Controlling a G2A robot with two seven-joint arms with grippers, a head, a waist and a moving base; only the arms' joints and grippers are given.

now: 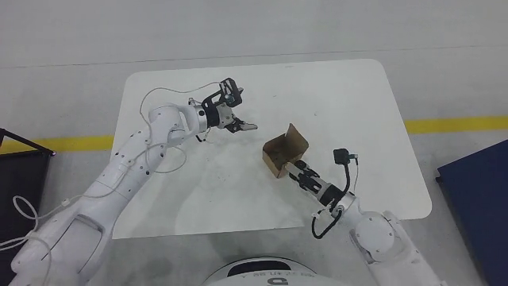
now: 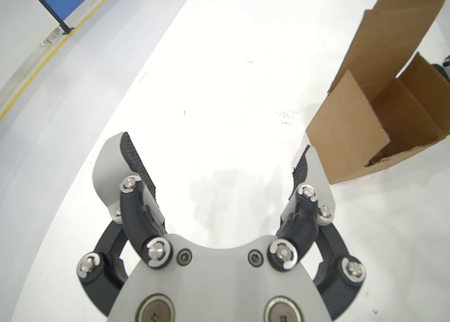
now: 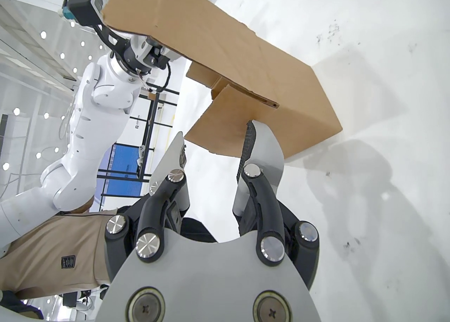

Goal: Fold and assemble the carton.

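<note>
A brown carton point(image 1: 284, 150) stands partly unfolded near the middle of the white table point(image 1: 357, 103), its top open and one tall flap raised. In the left wrist view the carton point(image 2: 351, 133) is off to one side of my left gripper point(image 2: 214, 161), which is open and holds nothing over bare table. In the top view the left gripper point(image 1: 244, 126) hovers a short way left of the carton. My right gripper point(image 1: 299, 167) is at the carton's near corner. In the right wrist view it point(image 3: 214, 142) is partly shut, with the edge of a carton flap point(image 3: 225, 119) at its fingertips.
The table's rounded edges are near on all sides. A dark blue panel point(image 1: 476, 191) stands on the floor to the right, and a yellow floor line point(image 1: 456, 124) runs beneath the table. The left arm point(image 3: 105, 84) shows beyond the carton in the right wrist view.
</note>
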